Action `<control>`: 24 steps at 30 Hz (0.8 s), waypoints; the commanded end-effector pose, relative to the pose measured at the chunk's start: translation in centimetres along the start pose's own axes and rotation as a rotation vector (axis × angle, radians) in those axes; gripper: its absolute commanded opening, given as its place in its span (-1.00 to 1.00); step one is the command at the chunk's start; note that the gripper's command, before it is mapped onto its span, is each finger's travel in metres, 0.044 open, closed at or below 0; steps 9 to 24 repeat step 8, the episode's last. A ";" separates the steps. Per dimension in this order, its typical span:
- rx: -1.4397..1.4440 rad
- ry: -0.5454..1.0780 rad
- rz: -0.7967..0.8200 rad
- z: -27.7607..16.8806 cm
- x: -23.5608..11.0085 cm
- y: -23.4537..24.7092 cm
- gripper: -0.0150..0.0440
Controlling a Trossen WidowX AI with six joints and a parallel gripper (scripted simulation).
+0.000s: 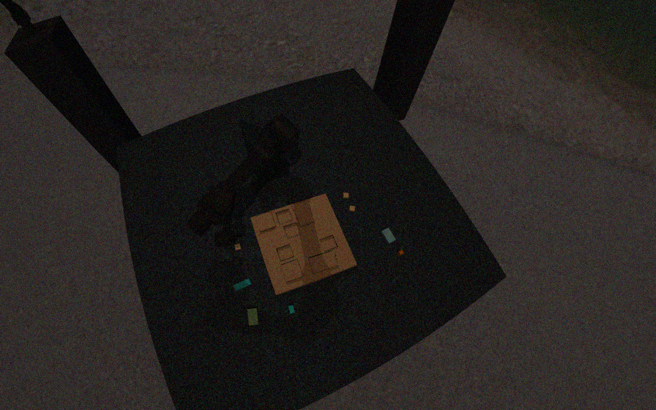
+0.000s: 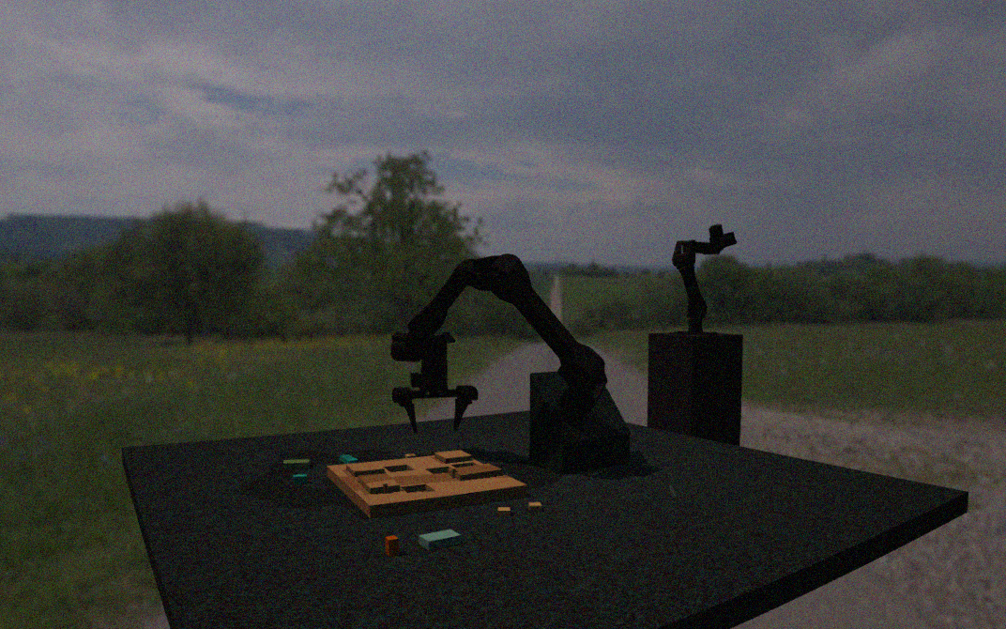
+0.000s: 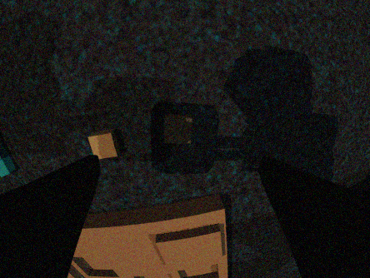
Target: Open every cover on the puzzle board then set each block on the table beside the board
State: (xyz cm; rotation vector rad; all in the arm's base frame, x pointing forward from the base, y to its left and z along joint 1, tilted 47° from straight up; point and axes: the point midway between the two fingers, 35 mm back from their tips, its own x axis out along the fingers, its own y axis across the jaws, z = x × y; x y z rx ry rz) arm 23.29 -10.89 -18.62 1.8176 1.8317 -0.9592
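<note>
Below wide-open claw point(image 2: 434, 415): tan block point(image 3: 103, 145).

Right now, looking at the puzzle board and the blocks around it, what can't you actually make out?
- Top view: the dark arm blends into the table, so the end effector cannot be picked out.
- Top view: dim light leaves it unclear whether every well on the board is empty.
- Wrist view: the board is cut off by the bottom edge and the fingers.
- Exterior view: the open end effector hangs high; the block is not identifiable there.
</note>
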 end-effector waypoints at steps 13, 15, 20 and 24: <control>0.010 -0.015 0.040 0.4 -3.2 0.3 1.00; 0.010 -0.015 0.040 0.4 -3.2 0.3 1.00; 0.010 -0.015 0.040 0.4 -3.2 0.3 1.00; 0.010 -0.015 0.040 0.4 -3.2 0.3 1.00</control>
